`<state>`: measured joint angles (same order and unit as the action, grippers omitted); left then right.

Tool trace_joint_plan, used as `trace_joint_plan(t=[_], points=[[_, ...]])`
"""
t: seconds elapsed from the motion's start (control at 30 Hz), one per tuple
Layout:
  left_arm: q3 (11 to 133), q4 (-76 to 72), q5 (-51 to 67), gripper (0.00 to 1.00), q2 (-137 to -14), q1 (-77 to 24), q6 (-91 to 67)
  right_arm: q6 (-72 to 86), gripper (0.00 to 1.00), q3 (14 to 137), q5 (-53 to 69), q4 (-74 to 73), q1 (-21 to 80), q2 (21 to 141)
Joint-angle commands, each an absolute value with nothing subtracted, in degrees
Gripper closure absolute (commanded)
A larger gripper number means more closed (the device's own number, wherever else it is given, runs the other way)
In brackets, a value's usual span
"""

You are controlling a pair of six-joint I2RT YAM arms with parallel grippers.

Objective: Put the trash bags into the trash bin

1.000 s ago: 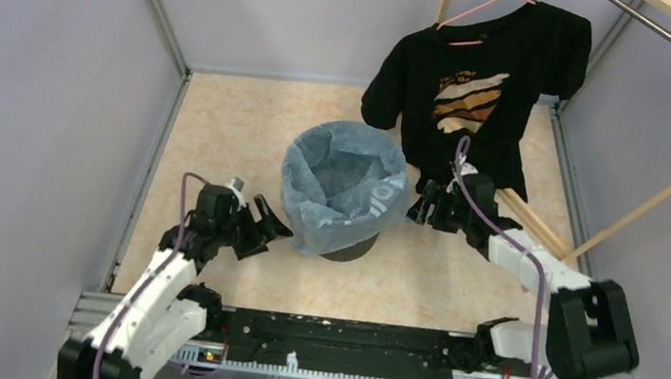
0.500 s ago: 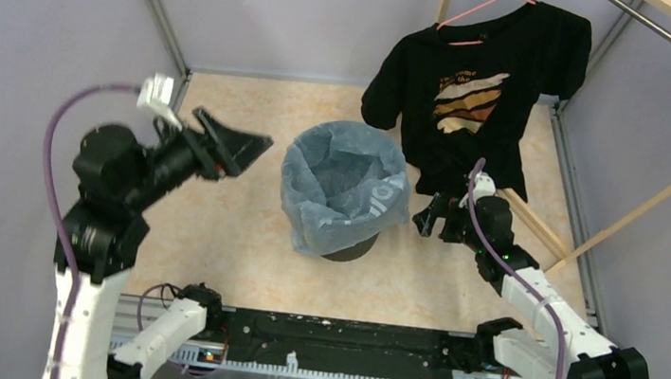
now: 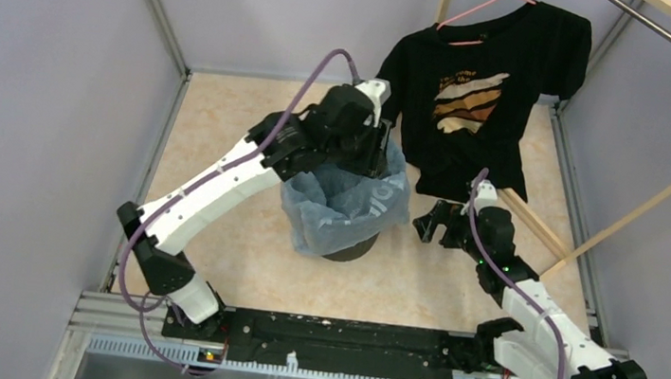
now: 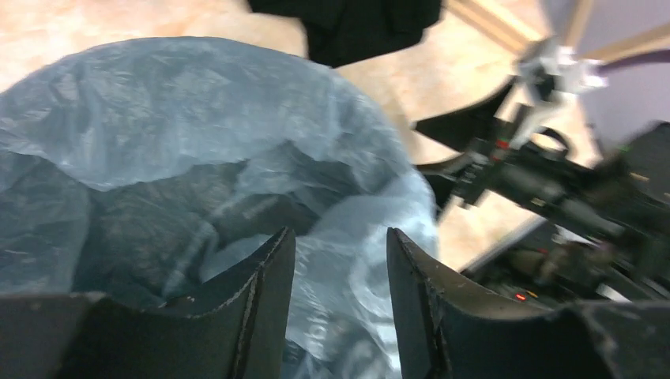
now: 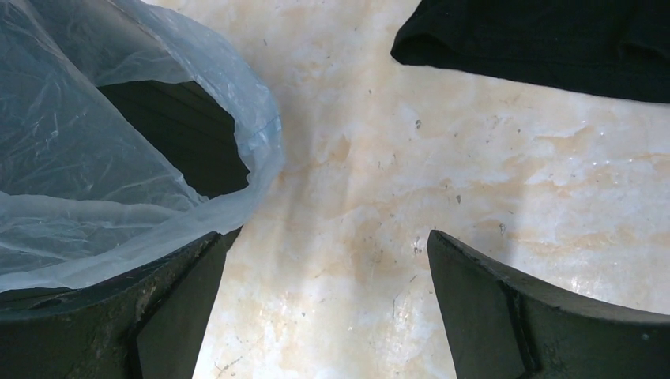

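Unreadable white print on trash bags [image 3: 340, 200] lining trash bin [image 3: 351, 246]. Half-spread left gripper [image 4: 340, 237] above its mouth; wide-spread right gripper [image 5: 324, 237] just beside trash bin.

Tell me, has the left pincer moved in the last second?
Yes. The left pincer swung from the floor left of the trash bin to above its far rim, near the T-shirt.

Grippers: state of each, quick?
Left gripper: open, above the trash bag, gripping nothing.
Right gripper: wide open, empty, beside the trash bin.
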<state>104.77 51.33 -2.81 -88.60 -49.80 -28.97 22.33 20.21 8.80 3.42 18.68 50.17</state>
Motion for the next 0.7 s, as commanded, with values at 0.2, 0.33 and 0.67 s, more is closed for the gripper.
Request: trace_joint_plan(t=[0.2,0.33,0.67], points=[[96.82,50.98,-17.02,0.49,-90.24,-50.36,-27.47,22.75,0.02,16.41,5.67,10.71,18.72,47.39],[89.18,44.76,-13.09,0.41,-89.78,-50.36,-27.95,22.95,0.03,16.24,5.32,11.22,18.72,48.30],[98.40,43.92,-10.29,0.33,-101.00,-50.28,-24.27,23.22,0.05,14.89,5.30,12.48,18.72,47.35]])
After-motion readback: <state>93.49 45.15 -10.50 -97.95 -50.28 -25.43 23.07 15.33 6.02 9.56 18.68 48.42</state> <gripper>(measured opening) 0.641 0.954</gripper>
